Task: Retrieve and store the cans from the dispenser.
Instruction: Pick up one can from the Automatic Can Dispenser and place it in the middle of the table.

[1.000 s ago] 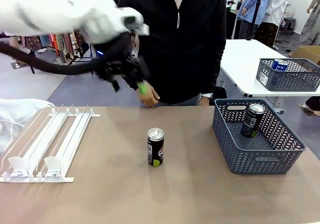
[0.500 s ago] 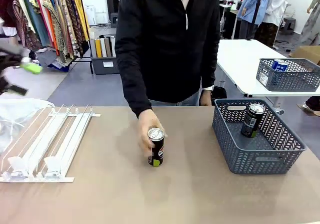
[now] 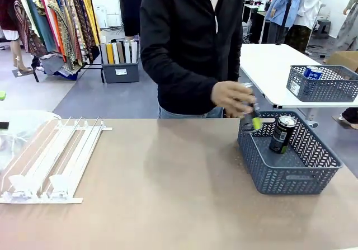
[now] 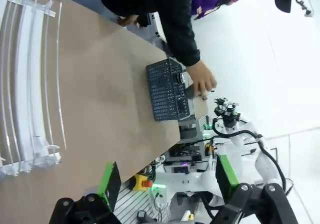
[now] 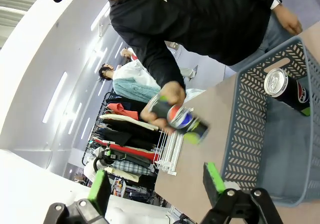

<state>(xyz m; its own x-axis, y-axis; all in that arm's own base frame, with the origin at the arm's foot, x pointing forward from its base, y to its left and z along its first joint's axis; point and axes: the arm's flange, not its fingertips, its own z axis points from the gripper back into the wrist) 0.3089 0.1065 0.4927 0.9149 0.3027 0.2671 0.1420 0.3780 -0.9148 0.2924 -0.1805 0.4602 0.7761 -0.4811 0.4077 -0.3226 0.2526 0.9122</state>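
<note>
A tan counter (image 3: 168,194) spans the front view, in a room with clothing racks behind and a white table at far right. A person in a black jacket stands at the far side. The white dispenser (image 3: 53,160) lies flat at the counter's left end, its rails running from the far edge toward the near edge, white stoppers nearest the camera. The middle of the counter is bare and open.

A grey-blue lattice basket (image 3: 288,174) sits near the right edge. A black can (image 3: 282,133) stands upright in its far part, silver top up. The person's hand (image 3: 229,96) holds a second black can (image 3: 250,114), blurred, above the basket's far left corner; in the right wrist view this can (image 5: 182,121) is tilted, long axis slanting, lime end lower.

The robot's left hand (image 4: 165,176) has its fingers spread apart, holding nothing. The right hand (image 5: 157,186) is likewise spread wide, with nothing between its green pads
</note>
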